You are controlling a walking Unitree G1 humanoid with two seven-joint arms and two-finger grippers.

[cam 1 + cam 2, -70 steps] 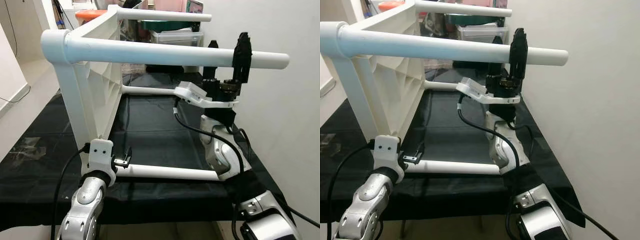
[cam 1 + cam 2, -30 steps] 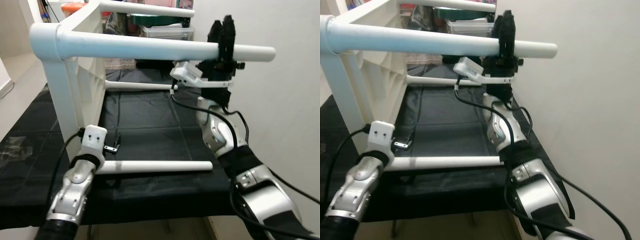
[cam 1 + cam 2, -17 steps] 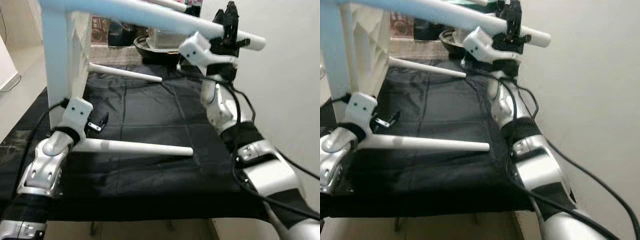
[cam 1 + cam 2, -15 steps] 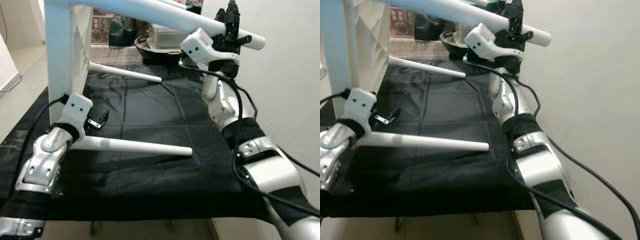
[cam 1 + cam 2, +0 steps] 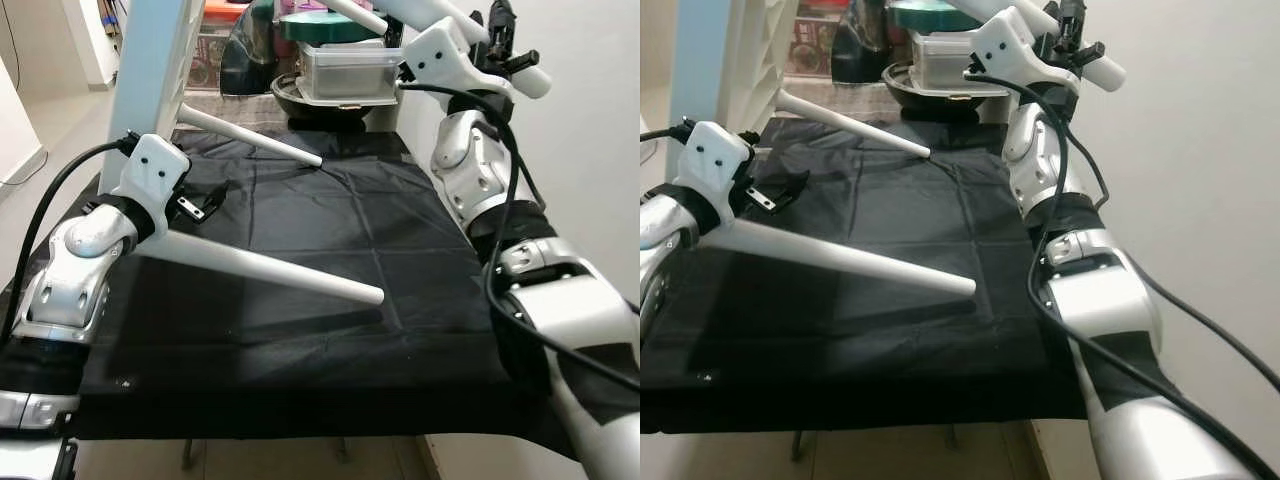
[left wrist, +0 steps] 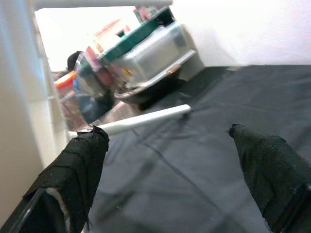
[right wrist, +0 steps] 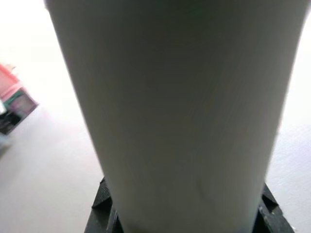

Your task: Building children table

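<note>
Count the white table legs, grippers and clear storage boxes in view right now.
table legs: 4
grippers, the left gripper and the right gripper: 2
clear storage box: 1
Total: 7

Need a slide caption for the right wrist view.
Right tool clamped on a white table leg, seen close up.

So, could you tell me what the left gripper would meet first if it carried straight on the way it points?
Probably the far white table leg lying across its line, above the black cloth; depth is unclear. Beyond stands a clear storage box.
</note>
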